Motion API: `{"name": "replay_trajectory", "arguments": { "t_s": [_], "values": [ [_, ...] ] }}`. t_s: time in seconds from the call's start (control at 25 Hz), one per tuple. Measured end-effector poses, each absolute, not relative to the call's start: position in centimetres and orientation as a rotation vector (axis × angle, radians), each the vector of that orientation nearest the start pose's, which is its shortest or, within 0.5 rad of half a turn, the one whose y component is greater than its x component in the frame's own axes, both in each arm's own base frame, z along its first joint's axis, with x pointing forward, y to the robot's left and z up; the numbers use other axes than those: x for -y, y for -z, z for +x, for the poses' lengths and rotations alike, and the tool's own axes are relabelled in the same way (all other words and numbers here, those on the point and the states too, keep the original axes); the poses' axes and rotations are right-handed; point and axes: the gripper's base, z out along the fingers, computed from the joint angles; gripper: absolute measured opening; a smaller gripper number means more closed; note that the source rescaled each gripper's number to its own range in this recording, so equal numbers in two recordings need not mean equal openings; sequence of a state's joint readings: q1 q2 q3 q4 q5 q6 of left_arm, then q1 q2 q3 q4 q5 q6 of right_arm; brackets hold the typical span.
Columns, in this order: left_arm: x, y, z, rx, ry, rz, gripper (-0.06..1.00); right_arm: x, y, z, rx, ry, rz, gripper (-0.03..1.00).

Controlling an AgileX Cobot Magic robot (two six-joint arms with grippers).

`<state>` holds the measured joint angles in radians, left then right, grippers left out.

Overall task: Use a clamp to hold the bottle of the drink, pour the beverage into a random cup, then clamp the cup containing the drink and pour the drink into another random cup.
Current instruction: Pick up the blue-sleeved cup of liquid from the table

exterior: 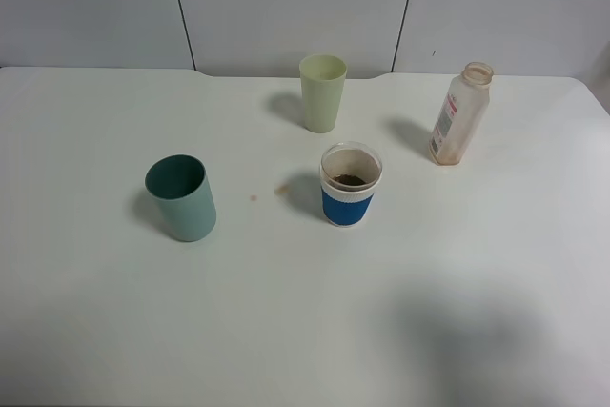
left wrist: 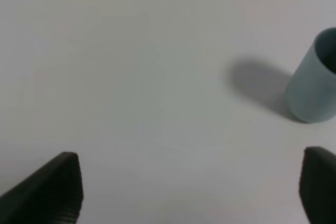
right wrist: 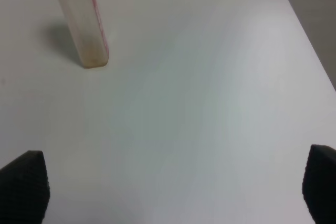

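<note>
The blue-banded white paper cup [exterior: 351,184] stands upright mid-table with brown beverage [exterior: 350,180] in its bottom. To its left sits the teal cup [exterior: 181,197], upright; the left wrist view shows it [left wrist: 314,80] too. An uncapped clear bottle [exterior: 459,113] stands at the back right, brown-stained and nearly empty. In the right wrist view the bottle [right wrist: 83,20] is well ahead of my right gripper [right wrist: 176,182], which is open and empty. My left gripper [left wrist: 191,187] is also open, with bare table between its fingers, and the teal cup stands ahead of it, off to one side. Neither arm appears in the high view.
A pale yellow-green tumbler [exterior: 322,92] stands upright behind the blue-banded cup. Two small brown drops [exterior: 280,191] mark the white table [exterior: 305,331] between the teal cup and the paper cup. The table's right edge [right wrist: 307,40] runs close to the right gripper.
</note>
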<state>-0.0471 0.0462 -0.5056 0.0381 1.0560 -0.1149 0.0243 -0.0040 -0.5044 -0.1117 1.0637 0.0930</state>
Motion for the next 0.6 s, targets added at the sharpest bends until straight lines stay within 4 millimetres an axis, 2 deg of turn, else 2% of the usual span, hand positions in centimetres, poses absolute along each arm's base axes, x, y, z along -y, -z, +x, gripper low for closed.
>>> {"name": "replay_trajectory", "arguments": {
  "t_s": [0.6],
  "values": [
    [-0.29, -27.93, 0.2, -2.079, 0.053, -0.071, 0.5, 0.9, -27.86, -0.62, -2.033, 0.06, 0.076, 1.0]
  ]
}}
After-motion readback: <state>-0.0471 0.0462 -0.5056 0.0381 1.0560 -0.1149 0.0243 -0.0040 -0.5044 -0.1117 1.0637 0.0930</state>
